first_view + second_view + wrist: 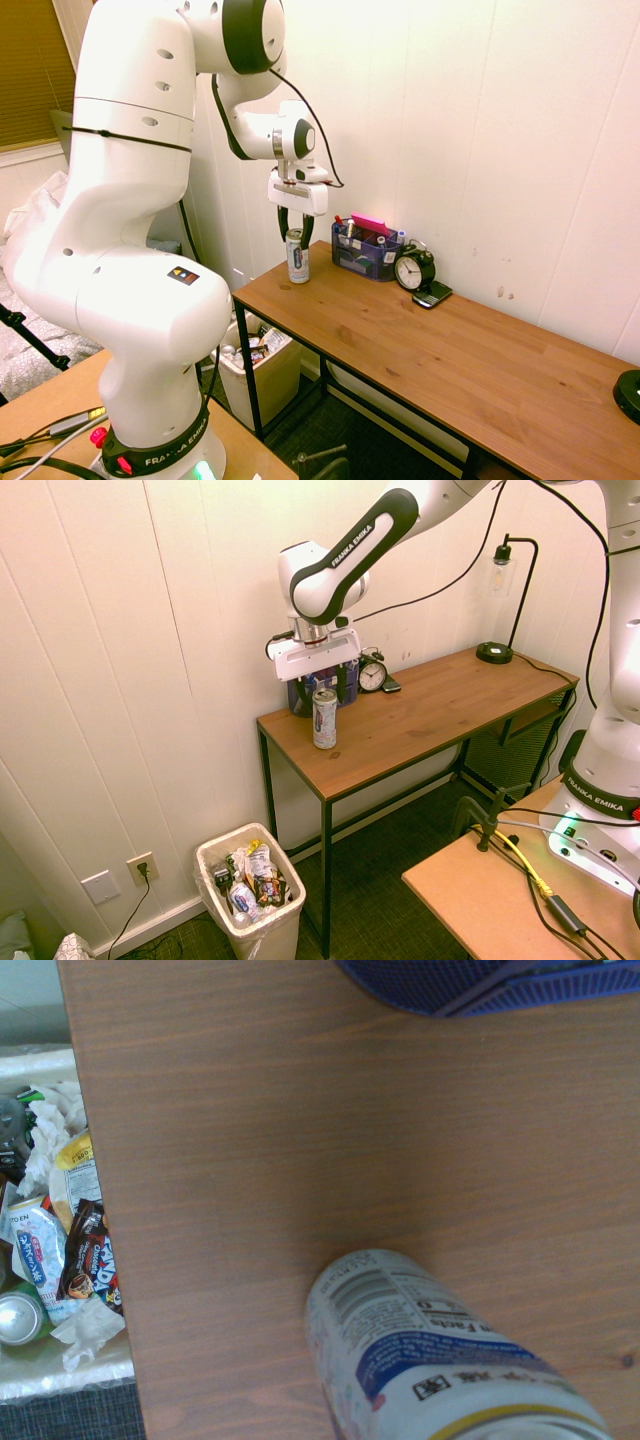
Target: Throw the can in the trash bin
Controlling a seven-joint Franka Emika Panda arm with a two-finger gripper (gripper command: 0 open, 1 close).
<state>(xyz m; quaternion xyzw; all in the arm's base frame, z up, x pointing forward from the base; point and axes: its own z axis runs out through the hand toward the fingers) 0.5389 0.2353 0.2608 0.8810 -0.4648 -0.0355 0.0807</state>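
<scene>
The desk point(440, 335) bore an organizer point(366, 250) and a clock point(414, 268). The bin point(250, 910), lined and partly filled, stood beside it. The gripper point(294, 240) pointed downward, fingers wide, around the upright can point(298, 258) near the desk's end.

Wooden desk point(470, 345) on a dark metal frame, set along a panelled wall. The can point(325, 720) stands upright near one end. The blue-purple organizer point(366, 250) rests beside it, near the wall; next follow the round clock point(414, 268) and a small dark device point(432, 294) lying just beside it. The lamp point(495, 652) stands at the opposite end. The dark floor point(385, 880) bears the desk and the bin point(268, 938).
</scene>
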